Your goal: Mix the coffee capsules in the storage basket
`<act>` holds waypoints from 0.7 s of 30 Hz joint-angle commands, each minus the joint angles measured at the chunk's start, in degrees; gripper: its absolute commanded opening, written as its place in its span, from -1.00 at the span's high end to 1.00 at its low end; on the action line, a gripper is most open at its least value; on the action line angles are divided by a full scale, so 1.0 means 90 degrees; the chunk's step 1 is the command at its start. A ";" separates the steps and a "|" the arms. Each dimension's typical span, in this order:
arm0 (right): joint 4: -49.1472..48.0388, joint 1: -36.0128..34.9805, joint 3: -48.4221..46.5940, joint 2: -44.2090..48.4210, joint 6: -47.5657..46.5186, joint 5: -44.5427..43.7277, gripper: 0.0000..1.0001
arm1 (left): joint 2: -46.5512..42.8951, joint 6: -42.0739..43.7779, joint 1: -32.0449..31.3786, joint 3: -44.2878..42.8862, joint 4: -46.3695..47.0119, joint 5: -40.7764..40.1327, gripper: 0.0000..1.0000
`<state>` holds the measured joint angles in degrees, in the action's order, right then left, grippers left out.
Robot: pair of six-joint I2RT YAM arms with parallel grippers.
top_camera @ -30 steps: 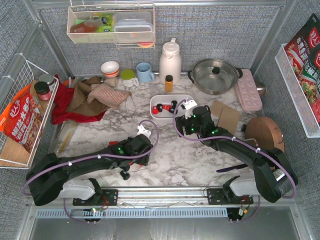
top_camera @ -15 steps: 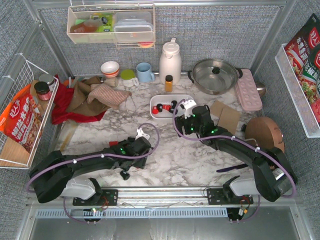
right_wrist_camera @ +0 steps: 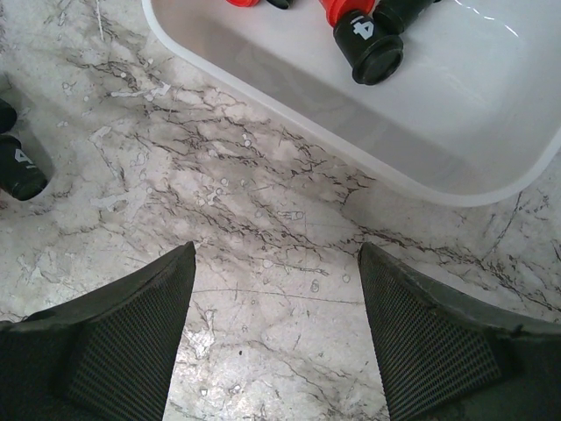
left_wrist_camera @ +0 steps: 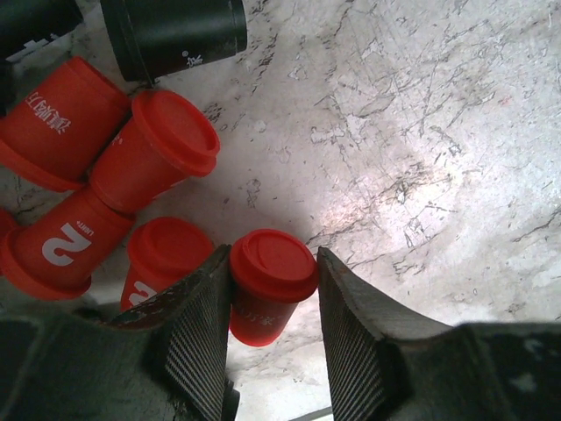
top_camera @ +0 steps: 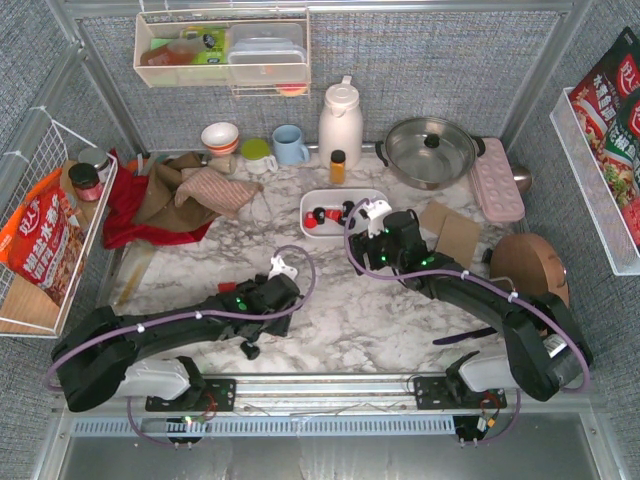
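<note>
My left gripper [left_wrist_camera: 272, 342] is closed around a red coffee capsule [left_wrist_camera: 267, 285], with both fingers against its lid, low over the marble. Several more red capsules [left_wrist_camera: 166, 149] and a black one [left_wrist_camera: 175, 35] lie loose beside it. In the top view the left gripper [top_camera: 262, 298] is at the table's middle front. The white storage basket [top_camera: 345, 195] holds a few red and black capsules [top_camera: 322, 215]. My right gripper [top_camera: 378, 218] is open and empty over bare marble at the basket's near edge [right_wrist_camera: 456, 167]. A black capsule [right_wrist_camera: 372, 48] lies in the basket.
One black capsule [right_wrist_camera: 17, 171] lies on the table left of the right gripper. A white jug [top_camera: 340, 120], a small bottle [top_camera: 338, 166], a steel pot [top_camera: 430, 150], a pink tray [top_camera: 497, 180], cardboard [top_camera: 450, 232], a brown dome [top_camera: 528, 265] and cloths [top_camera: 170, 195] ring the basket.
The left arm's wrist has shifted slightly left and nearer over the loose capsules. The right arm has barely moved.
</note>
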<state>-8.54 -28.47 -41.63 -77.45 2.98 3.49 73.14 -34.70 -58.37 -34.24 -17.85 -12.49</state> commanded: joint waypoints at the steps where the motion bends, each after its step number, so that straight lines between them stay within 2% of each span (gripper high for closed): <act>1: 0.0001 0.0008 -0.0060 -0.0009 0.0010 0.0062 -0.59 | -0.0163 -0.0099 -0.0007 0.0019 -0.0023 -0.0154 0.10; 6: 0.0067 0.0004 -0.0127 0.0084 0.0110 0.0284 -0.59 | -0.0694 -0.0047 -0.0009 -0.0079 0.0301 -0.0539 0.16; 11: 0.0401 0.0009 -0.0487 0.0327 0.0541 0.0853 -0.59 | -0.1216 0.0481 -0.0006 -0.0071 0.1449 -0.0607 0.16; 16: 0.1223 0.0009 -0.1089 0.0557 0.1110 0.1256 -0.59 | -0.1330 0.1518 -0.0007 -0.0017 0.2766 -0.0513 0.16; 21: 0.1788 0.0000 -0.1481 0.0676 0.1601 0.1963 -0.59 | -0.1345 0.2791 -0.0011 0.0409 0.4660 -0.0204 0.16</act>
<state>2.31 -28.47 -53.25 -72.07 12.43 14.70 61.28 -20.73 -58.41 -32.82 7.11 -16.47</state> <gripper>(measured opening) 0.793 0.473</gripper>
